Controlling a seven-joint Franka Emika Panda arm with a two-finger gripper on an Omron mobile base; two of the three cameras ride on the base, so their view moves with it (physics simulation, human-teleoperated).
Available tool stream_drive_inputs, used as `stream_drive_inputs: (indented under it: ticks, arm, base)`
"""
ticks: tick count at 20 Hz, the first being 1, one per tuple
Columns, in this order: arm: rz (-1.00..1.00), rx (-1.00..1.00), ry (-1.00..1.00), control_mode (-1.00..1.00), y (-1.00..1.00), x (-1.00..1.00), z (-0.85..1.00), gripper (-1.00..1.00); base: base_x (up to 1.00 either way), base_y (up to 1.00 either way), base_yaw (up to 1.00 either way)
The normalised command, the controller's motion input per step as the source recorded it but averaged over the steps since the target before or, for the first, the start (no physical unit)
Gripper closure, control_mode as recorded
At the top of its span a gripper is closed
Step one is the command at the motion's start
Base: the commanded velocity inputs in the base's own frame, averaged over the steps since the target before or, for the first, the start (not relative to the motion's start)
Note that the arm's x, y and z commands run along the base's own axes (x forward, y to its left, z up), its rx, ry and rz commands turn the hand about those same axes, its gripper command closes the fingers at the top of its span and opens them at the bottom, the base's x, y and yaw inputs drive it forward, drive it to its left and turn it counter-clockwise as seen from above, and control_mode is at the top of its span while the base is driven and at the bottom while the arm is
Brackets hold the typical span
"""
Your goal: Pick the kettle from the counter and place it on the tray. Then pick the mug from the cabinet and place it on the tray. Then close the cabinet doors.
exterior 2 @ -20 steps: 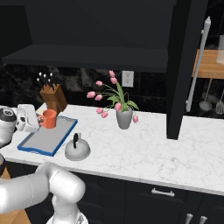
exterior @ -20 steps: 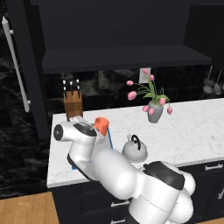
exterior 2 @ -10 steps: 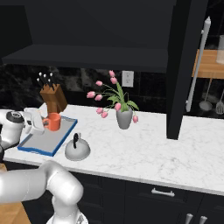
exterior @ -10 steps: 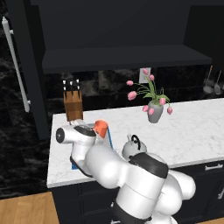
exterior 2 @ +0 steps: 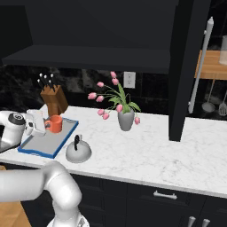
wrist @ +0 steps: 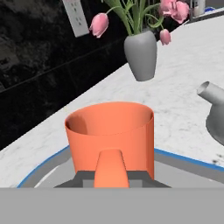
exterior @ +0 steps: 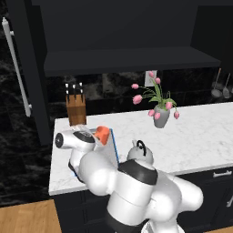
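Hand view: mug [wrist: 111, 140] directly before tool, over tray [wrist: 192, 164].

knife block [exterior: 76, 110]; grey vase of pink tulips [exterior 2: 126, 119]; wall outlet [exterior 2: 129, 79]

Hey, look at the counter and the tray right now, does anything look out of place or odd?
Yes: the kettle stands on the marble counter beside the tray, not on it, though the orange mug is at the tray in the gripper. The cabinet doors are closed. Nothing looks spilled or tipped.
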Motion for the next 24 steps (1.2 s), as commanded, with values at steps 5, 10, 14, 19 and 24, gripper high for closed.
stream_drive_inputs:
  ticks: [5, 10, 14, 19, 24]
  arm:
    - [-0.06, 0.0, 0.0, -1.0, 0.14, 0.31, -0.15, 1.0]
    - [-0.01, 0.0, 0.0, -1.0, 0.06, 0.39, -0.27, 1.0]
    - [0.0, 0.0, 0.0, -1.0, 0.09, 0.3, -0.34, 1.0]
    - [0.0, 0.0, 0.02, -1.0, 0.09, 0.19, -0.6, 1.0]
    - [0.0, 0.0, 0.05, -1.0, 0.1, 0.1, -0.65, -1.0]
  base:
    - [0.0, 0.0, 0.0]
    - [0.0, 0.0, 0.0]
    - [0.0, 0.0, 0.0]
    - [0.0, 0.0, 0.0]
    - [0.0, 0.0, 0.0]
